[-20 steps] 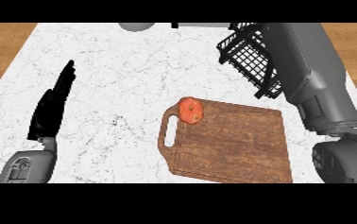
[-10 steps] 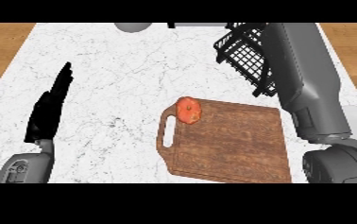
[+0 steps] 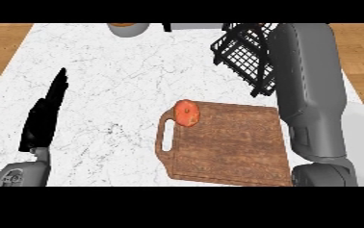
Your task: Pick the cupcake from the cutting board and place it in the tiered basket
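**A:** Start at the near edge. What's there?

**B:** At the surface's near left corner, the left robot hand stands open, fingers straight and pointing away, resting and holding nothing. At the near right, a grey forearm runs from the near edge up toward the far right corner. The right robot hand itself shows nowhere, so I cannot tell whether it is released or clenched.

**A:** And the cupcake?

**B:** The cupcake sits on the cutting board, at the board's far left corner, just beyond the handle slot. Nothing touches it. Farther on, near the surface's far right corner, stands the tiered basket, partly hidden by the forearm. A bowl sits at the far edge.

**A:** So the cupcake is not in the basket. What could go wrong?

**B:** I judge the forearm the chief risk: it lies just beside the basket, so swinging round toward the cupcake could knock the wire frame. The cupcake is small and sits close to the board's edge; a sideways nudge could tip it or roll it onto the surface. The carry must also clear the basket's rim, or the cupcake may catch and fall outside.
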{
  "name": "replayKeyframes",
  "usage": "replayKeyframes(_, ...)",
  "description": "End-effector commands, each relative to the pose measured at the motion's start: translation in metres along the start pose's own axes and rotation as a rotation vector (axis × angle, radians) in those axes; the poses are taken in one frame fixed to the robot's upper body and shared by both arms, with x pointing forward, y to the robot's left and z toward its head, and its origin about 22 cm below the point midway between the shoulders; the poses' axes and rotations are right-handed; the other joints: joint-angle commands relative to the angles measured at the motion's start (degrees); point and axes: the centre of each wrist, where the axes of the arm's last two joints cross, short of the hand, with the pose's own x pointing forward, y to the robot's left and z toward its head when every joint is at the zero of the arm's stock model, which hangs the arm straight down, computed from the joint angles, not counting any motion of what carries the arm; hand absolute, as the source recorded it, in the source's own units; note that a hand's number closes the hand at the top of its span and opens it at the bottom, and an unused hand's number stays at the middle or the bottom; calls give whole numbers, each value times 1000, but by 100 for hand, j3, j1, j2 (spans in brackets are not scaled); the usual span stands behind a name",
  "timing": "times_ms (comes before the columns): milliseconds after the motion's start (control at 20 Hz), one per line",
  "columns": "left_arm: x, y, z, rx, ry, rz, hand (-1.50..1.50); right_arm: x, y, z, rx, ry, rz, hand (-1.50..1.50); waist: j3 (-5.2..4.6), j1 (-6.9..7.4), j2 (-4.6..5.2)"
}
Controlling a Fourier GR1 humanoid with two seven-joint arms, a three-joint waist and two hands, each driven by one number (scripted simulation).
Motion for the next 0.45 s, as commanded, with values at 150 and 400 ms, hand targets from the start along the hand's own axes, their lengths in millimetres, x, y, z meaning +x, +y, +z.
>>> replayKeyframes(150,-1,12,-2,3,11,11,0,-34,-29,3,24,177,-67,-150,4,-76,-56)
replayKeyframes(400,-3,10,2,15,24,4,0,-68,-61,14,17,114,-170,-150,7,-150,-96)
